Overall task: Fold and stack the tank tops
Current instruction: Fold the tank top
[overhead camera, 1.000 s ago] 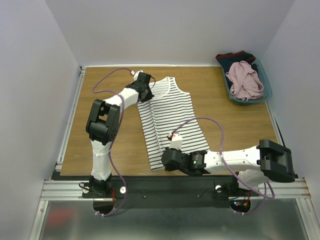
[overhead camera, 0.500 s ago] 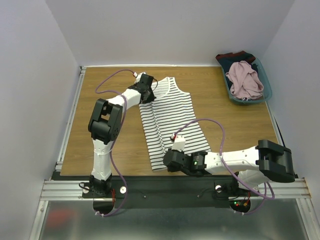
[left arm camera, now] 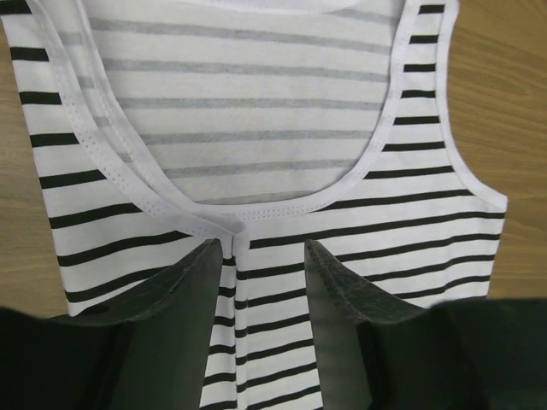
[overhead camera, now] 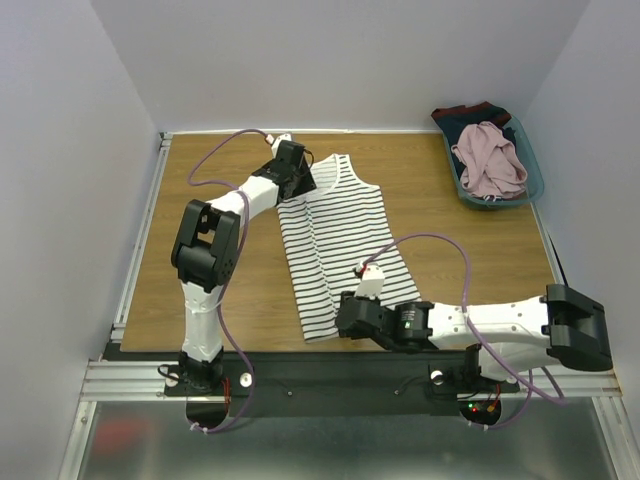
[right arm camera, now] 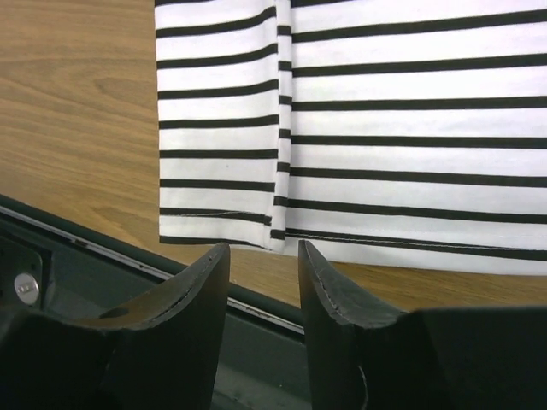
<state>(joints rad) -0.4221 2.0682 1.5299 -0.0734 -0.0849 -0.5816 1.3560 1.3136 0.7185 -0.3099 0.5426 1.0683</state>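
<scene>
Left fingers [left arm camera: 184,295] & right fingers [right arm camera: 179,299] are hanging released, empty. Loose fold on striped top [overhead camera: 340,220] is risking slipping open.

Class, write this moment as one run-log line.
striped tank top: flat, one side folded in | left fingers: open at neckline | right fingers: open at hem

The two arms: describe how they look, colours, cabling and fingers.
The left arm and right arm share one build: white tubular links and chunky black joint housings. A thin purple cable loops loosely along each. The fingers are flat, matte black wedges with textured inner faces.
</scene>
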